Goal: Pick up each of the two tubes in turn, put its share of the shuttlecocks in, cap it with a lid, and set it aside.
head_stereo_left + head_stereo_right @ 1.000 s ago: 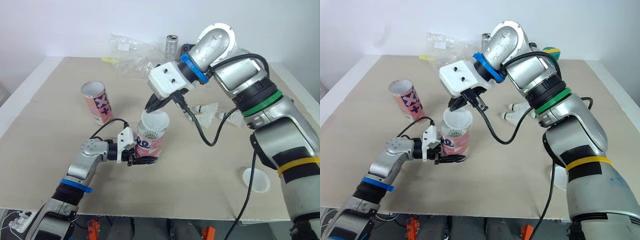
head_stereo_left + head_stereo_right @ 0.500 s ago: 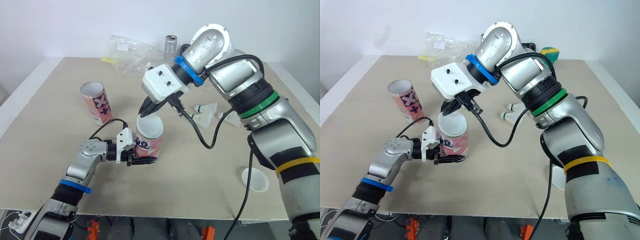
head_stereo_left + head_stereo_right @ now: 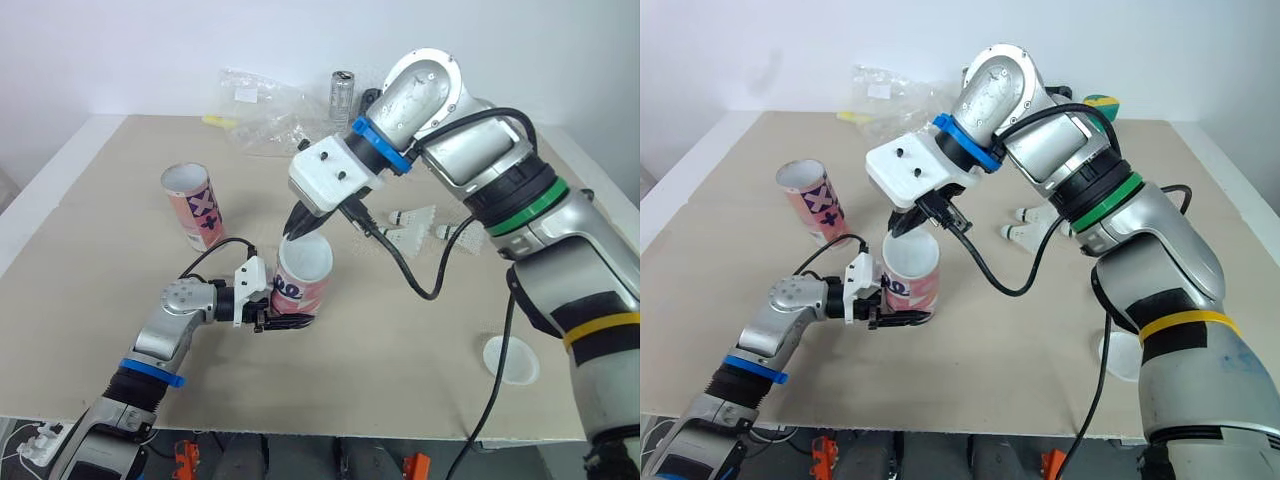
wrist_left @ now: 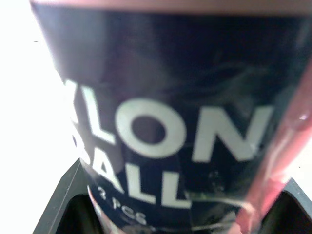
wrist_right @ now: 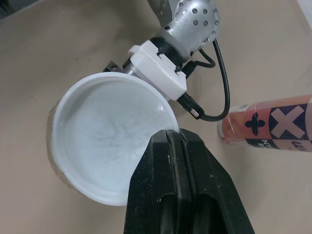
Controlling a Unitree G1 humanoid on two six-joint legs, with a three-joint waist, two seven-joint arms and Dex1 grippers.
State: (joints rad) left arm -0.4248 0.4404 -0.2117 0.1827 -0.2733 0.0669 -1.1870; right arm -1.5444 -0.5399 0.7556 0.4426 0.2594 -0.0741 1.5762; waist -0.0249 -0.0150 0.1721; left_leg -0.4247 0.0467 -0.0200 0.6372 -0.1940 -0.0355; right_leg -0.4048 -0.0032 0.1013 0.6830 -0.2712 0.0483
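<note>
While left end effector (image 3: 288,320) clamps tube (image 3: 300,291) | right end effector (image 3: 297,230) pinches lid (image 3: 306,259) — atop tube

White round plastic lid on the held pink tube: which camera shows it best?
Right wrist view: the white round plastic lid faces it fully, rim pinched by the right gripper. Eye views show it obliquely atop the pink tube. Left wrist view shows the tube's label.

Silver arms (image 3: 478,152), seemingly black fingers (image 4: 57,207)
</note>
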